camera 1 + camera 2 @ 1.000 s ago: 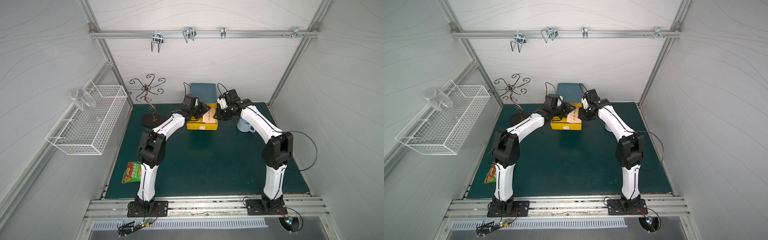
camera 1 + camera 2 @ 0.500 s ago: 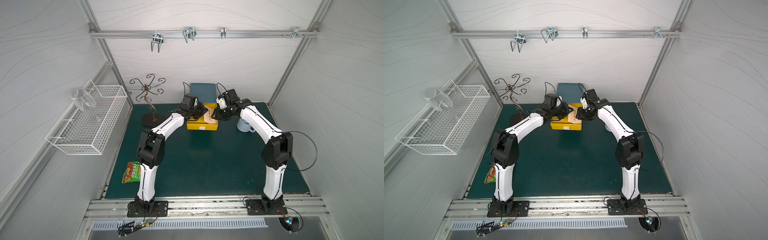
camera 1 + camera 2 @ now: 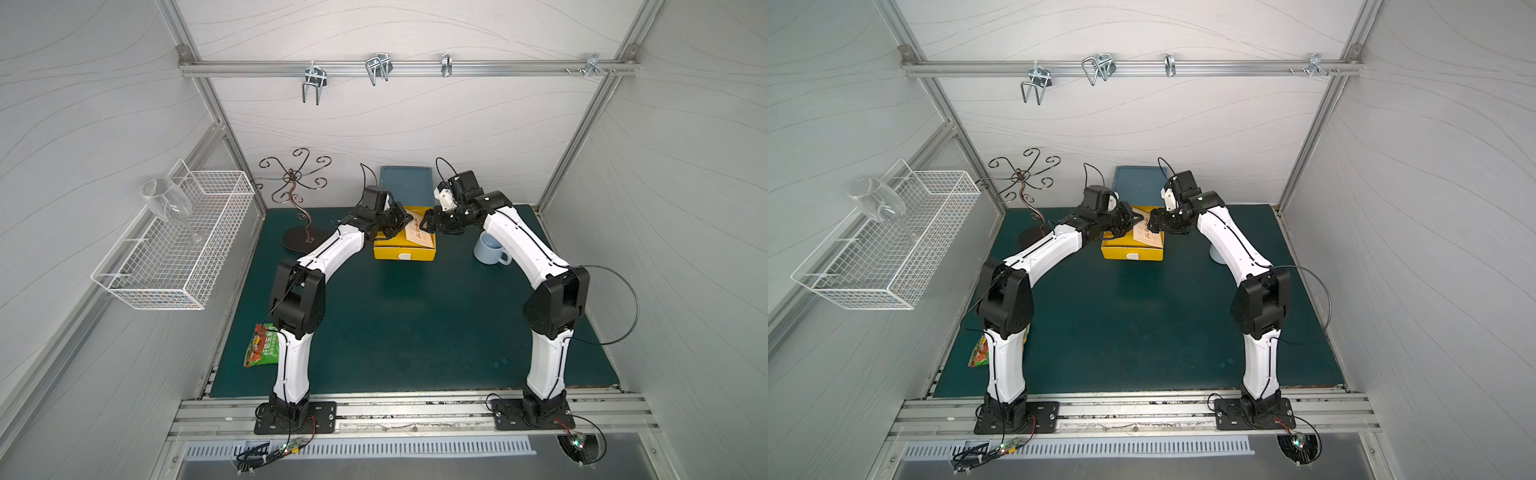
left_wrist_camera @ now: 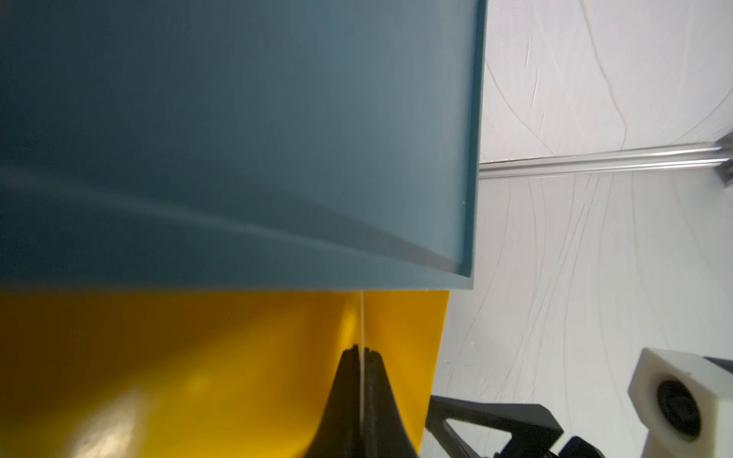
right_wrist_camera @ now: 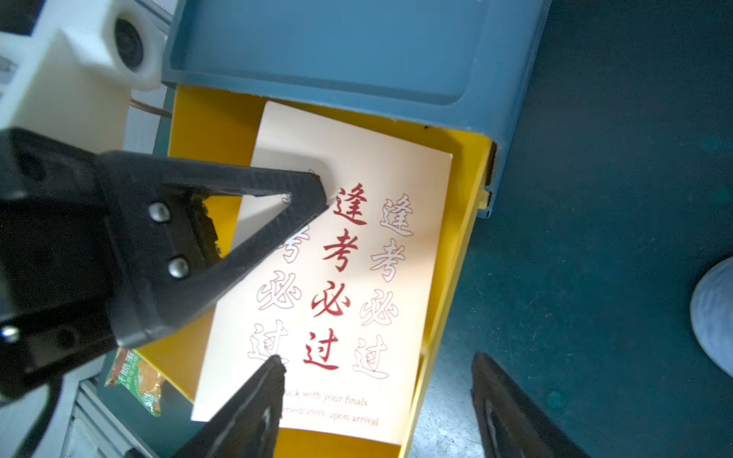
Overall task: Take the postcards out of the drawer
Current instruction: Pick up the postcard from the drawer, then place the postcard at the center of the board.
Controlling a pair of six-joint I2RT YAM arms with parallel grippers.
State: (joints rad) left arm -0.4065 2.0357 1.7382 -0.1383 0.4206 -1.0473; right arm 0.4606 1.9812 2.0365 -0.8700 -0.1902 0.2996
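Black left hand (image 4: 361,353): we see it pressed together, clamped on the card's edge.
Cream rectangular paper postcard (image 5: 357,257): three columns of red Chinese characters, the middle one bold and the outer two outlined, with small English lines below. It lies slanted across the open yellow plastic drawer (image 3: 403,251).
Black right hand (image 5: 378,359): spread well apart over the card's lower end.

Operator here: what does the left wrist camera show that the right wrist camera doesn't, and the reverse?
Left wrist only: the postcard edge-on, a thin line pinched between the shut fingers of the left gripper; the wall rail behind.
Right wrist only: the postcard's printed face with red characters; the fingers of the right gripper wide apart, not closed on it; the snack packet; the mug.
Both: the yellow drawer, the blue cabinet, the postcard in the left gripper.
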